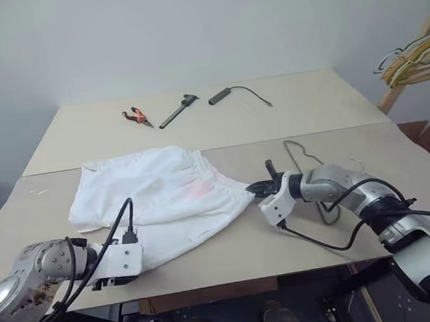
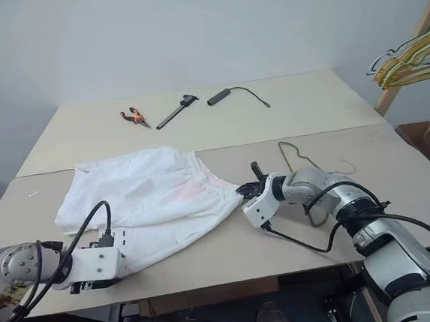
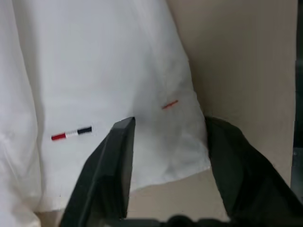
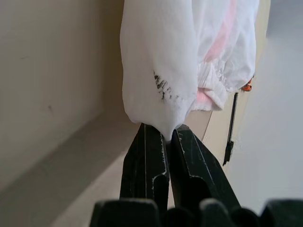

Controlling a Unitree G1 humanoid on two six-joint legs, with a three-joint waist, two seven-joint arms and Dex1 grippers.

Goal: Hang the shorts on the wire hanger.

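The shorts point(image 1: 162, 199) lie spread flat near the front edge of the table point(image 1: 285, 106), their long axis running across it from the left side toward the middle, waistband end pointing right. The right gripper point(image 1: 258, 189) is pinched tight on a fold of cloth at that waistband end; in the right wrist view the white fabric bunches up out of its closed fingers point(image 4: 144, 161). The wire hanger point(image 1: 305, 159) lies flat on the table just behind and to the right of that gripper, hook toward the right, partly hidden by the right forearm, so its full outline is hard to make out. It is plainly the right arm that is nearer to it, and the waistband would have to go rightward to meet it. The left gripper point(image 3: 165, 142) hangs over the front left corner of the shorts, by the hem, with its two fingers partly apart and straddling the cloth edge; it seems to have nothing clamped yet, though whether the fingertips touch the fabric is unclear.
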